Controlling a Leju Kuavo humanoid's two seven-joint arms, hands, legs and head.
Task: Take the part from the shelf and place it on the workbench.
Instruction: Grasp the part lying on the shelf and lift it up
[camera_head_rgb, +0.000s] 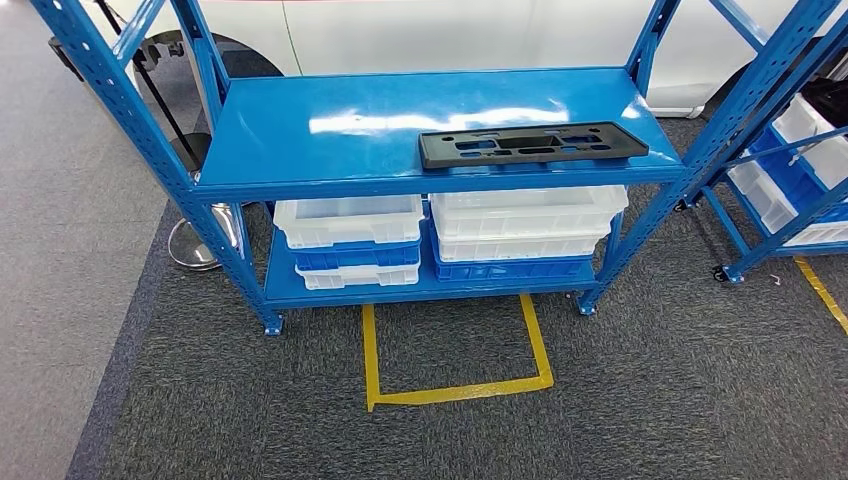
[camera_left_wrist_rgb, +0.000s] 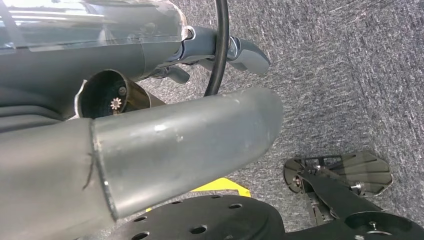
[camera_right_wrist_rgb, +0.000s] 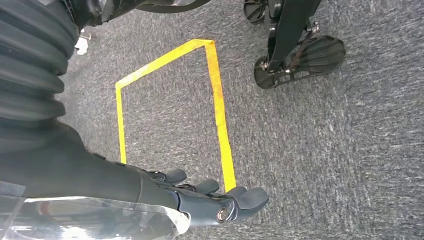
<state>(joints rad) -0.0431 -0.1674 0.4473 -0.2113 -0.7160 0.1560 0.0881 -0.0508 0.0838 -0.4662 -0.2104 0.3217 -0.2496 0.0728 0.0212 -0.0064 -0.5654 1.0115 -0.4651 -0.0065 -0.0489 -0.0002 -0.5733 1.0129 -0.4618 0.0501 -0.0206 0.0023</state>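
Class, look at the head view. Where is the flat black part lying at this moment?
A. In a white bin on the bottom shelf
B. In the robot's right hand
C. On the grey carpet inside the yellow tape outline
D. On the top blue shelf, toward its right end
D: the flat black part lies on the top blue shelf, toward its right end, above the white bins.

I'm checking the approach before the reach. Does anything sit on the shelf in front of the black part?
Nothing visible does. The flat black slotted plastic part lies alone on the blue metal shelf's top board, near its front edge, with bare board around it.
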